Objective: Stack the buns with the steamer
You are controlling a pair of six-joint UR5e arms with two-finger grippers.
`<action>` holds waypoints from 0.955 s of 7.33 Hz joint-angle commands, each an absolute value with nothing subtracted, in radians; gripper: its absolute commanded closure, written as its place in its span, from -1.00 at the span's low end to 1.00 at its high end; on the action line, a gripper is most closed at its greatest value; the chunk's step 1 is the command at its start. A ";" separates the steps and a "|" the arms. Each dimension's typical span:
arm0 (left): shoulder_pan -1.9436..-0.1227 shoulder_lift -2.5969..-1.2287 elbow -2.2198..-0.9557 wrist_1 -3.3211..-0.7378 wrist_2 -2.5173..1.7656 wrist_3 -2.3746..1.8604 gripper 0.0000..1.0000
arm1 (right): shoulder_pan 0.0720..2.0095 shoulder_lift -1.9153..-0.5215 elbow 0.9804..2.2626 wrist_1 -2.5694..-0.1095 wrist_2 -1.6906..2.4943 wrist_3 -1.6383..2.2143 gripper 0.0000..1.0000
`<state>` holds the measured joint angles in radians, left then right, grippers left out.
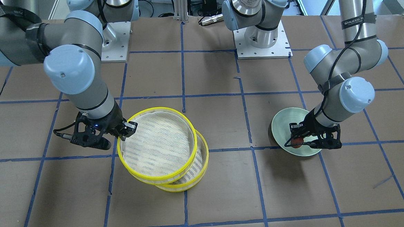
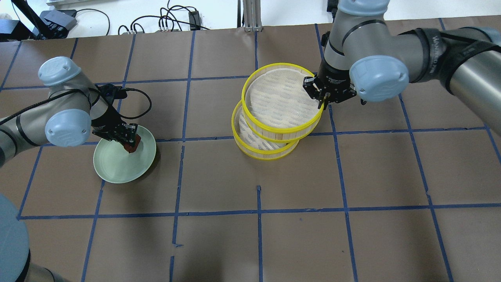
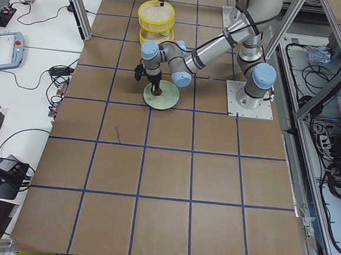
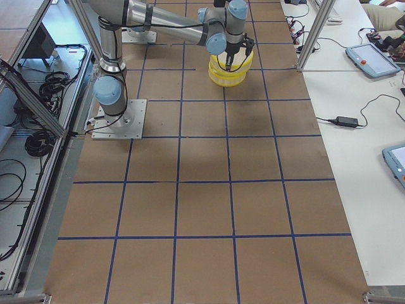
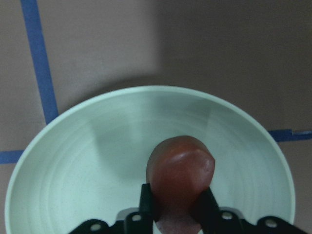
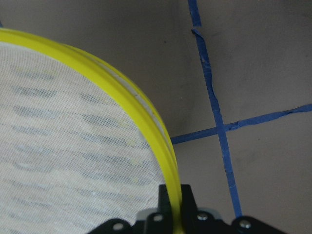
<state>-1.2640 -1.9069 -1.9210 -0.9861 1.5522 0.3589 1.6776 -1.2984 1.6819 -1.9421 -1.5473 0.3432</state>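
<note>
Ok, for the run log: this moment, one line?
left gripper: shut on brown bun at green bowl | right gripper: shut on upper tray, offset over lower tray

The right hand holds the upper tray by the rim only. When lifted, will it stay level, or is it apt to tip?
Likely light: the upper tray looks like a thin hoop with a mesh floor. Pinched by the right hand at one rim point, it may sag to the far side. Its round rim suggests stiffness.

Lower tray (image 2: 270,155) largely beneath upper tray (image 2: 274,102)
</note>
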 commanded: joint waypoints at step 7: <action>-1.474 -1.772 -1.678 -1.292 1.503 0.038 1.00 | 1.735 -1.247 1.741 -2.068 -1.586 0.373 0.87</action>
